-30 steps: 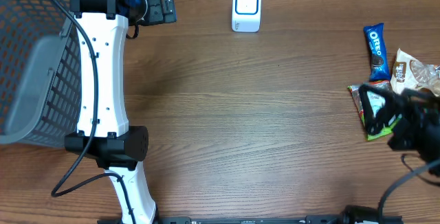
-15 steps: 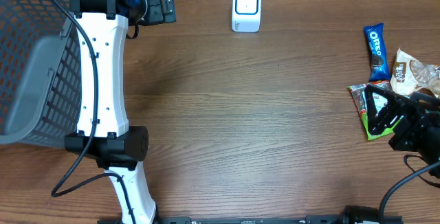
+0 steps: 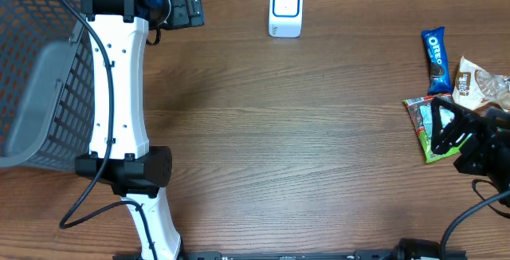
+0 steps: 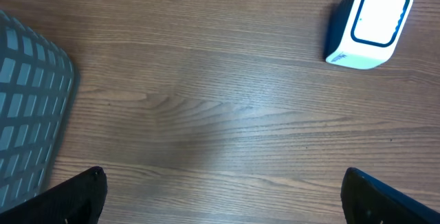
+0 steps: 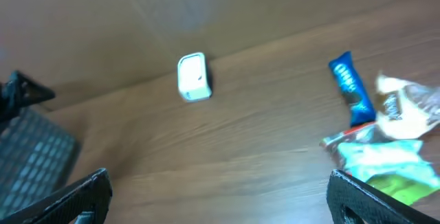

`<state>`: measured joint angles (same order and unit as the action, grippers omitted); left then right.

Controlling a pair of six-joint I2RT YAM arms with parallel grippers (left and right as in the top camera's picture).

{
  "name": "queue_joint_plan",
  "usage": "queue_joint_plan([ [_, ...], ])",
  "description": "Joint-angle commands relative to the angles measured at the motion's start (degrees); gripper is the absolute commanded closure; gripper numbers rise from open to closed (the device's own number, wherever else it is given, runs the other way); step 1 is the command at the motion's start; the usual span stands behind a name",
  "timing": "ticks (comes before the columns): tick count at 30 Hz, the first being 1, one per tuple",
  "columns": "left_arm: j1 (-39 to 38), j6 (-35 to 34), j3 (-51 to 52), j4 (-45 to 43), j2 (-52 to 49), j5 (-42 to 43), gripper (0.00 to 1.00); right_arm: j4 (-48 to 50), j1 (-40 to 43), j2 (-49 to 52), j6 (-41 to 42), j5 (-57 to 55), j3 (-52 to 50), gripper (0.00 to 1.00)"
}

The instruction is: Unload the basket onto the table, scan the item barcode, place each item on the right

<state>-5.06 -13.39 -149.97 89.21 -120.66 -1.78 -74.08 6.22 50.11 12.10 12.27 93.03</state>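
Observation:
The white barcode scanner (image 3: 285, 9) stands at the table's far edge; it also shows in the left wrist view as the scanner (image 4: 368, 23) and, blurred, in the right wrist view as the scanner (image 5: 194, 76). Snack items lie at the right: a blue Oreo pack (image 3: 436, 59), a brown-and-white packet (image 3: 476, 83) and a green packet (image 3: 422, 124). My right gripper (image 3: 444, 128) hovers open over the green packet (image 5: 385, 165), with nothing between its fingers. My left gripper (image 3: 194, 6) stands open and empty at the far left, left of the scanner.
A grey mesh basket (image 3: 36, 84) fills the left edge and shows in the left wrist view as the basket (image 4: 27, 135). The left arm's white links (image 3: 119, 92) stretch from the front edge to the back. Bare wooden tabletop (image 3: 303, 132) lies between the arms.
My right gripper has shifted slightly to the right over the green packet. The left arm has not moved.

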Motion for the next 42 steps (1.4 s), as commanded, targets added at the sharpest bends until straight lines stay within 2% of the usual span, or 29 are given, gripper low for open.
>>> queue_joint_plan([
  [1, -0.2, 0.1, -0.6, 0.1, 0.0, -0.1, 0.0, 3.5, -0.4, -2.9, -0.2, -5.7, -3.7, 0.0],
  [8, -0.2, 0.1, -0.6, 0.1, 0.0, -0.1, 0.0, 18.9, -0.4, -12.2, -2.6, -6.6, -20.6, 0.0],
  [17, -0.2, 0.1, -0.6, 0.1, 0.0, -0.1, 0.0, 42.7, -0.4, -23.0, -2.8, -2.3, -44.2, 0.0],
  [27, -0.1, 0.1, -0.6, 0.1, 0.0, -0.1, 0.0, 62.8, -0.5, -34.8, -3.2, -2.1, -69.5, 0.0],
  [36, -0.4, 0.1, -0.6, 0.1, 0.0, -0.1, 0.0, 73.2, -5.0, -43.5, -3.2, -5.7, -85.7, 0.0],
  [42, -0.3, 0.1, -0.6, 0.1, 0.0, -0.1, 0.0, 73.8, -5.9, -47.5, -3.2, -6.4, -91.7, 0.0],
])
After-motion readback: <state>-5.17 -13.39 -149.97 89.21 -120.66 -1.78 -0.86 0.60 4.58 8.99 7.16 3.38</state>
